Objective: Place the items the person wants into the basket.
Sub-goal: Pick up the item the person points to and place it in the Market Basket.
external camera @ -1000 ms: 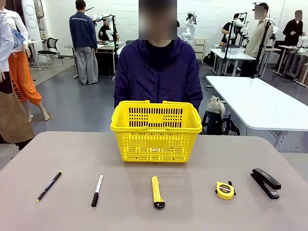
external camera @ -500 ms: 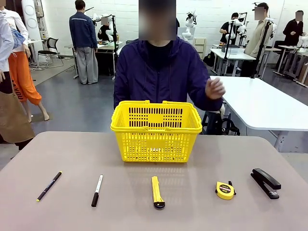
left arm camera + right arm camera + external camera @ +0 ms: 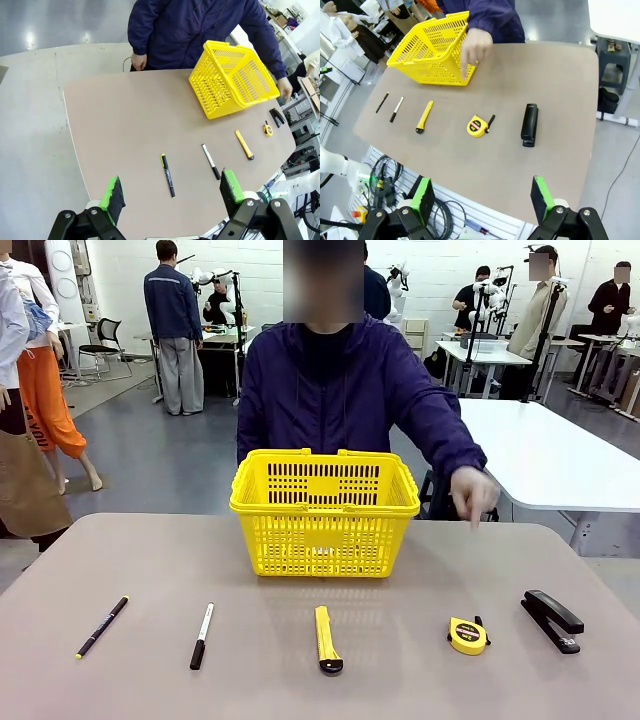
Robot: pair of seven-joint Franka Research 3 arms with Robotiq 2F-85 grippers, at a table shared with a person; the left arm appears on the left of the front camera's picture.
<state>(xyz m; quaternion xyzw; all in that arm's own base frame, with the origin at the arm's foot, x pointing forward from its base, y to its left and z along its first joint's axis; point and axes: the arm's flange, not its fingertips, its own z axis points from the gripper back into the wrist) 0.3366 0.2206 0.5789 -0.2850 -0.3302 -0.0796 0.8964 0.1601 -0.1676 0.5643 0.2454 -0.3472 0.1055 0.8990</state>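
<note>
Selection step underway: person's hand [image 3: 474, 495] pointing toward tape measure [image 3: 468, 636]. Gaping wide, empty: left tool [image 3: 172, 189], right tool [image 3: 481, 194]. Next probably calling for right tool straddling tape measure.

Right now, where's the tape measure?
Front view, right of centre on the table: tape measure sits between the utility knife and the stapler, closer to the stapler.
</note>
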